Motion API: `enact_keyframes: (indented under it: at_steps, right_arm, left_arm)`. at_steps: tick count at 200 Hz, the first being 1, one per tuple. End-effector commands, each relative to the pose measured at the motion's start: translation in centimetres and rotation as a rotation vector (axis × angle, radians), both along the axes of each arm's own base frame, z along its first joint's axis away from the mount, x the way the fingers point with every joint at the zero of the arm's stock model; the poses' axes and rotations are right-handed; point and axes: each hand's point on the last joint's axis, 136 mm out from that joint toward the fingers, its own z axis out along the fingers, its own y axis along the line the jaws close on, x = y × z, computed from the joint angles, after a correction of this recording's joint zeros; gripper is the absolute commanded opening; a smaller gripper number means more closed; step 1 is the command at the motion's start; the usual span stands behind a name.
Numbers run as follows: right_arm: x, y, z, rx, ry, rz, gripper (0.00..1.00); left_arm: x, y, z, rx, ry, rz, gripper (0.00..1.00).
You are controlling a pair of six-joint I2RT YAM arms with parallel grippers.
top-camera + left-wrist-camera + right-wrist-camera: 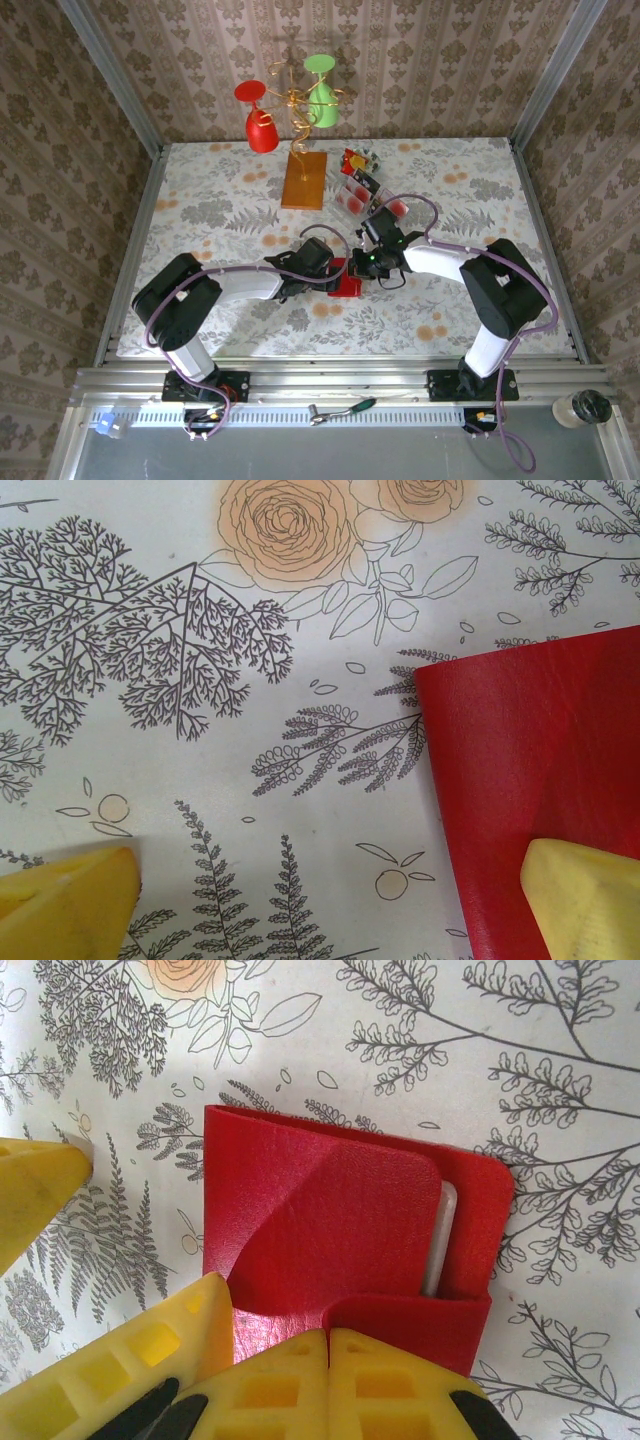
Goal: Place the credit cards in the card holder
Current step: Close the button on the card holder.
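Floral-patterned bench [200,210]: open at 10 and 2 o'clock from centre. Orange-brown wooden slab with gold wire stand [304,180] blocks 11; whitish-pink cards [352,195] crowd 12.

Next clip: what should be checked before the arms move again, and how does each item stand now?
1. Left gripper open: ok.
2. Right gripper shut, card holder's edge between its fingers: ok.
3. Card holder lying flat on the table: ok.
4. Card in the pocket fully seated: cannot tell, just an edge shows.
5. Remaining credit cards loaded: not ok, they lie loose on the table.
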Motion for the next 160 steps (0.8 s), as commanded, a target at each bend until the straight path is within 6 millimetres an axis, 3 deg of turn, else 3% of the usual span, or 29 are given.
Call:
enact_keyframes:
  at_steps: [1, 60, 128, 160]
  right_arm:
    - [-1.0, 0.7, -0.9, 0.007, 0.020, 0.026, 0.00]
    - [-1.9, 0.5, -1.8, -0.031, 0.040, 0.032, 0.00]
    - [-4.0, -1.7, -5.0, -0.133, 0.113, -0.003, 0.00]
    - [-3.9, -2.6, -5.8, -0.140, 0.150, -0.048, 0.00]
  left_arm:
    - [-2.1, 0.6, -2.1, 0.042, 0.073, -0.027, 1.00]
    - [-2.1, 0.5, -2.0, 0.039, 0.070, -0.028, 1.00]
    - [-2.0, 0.5, -1.8, 0.038, 0.065, -0.025, 1.00]
    - [-2.0, 0.5, -1.9, 0.037, 0.066, -0.027, 1.00]
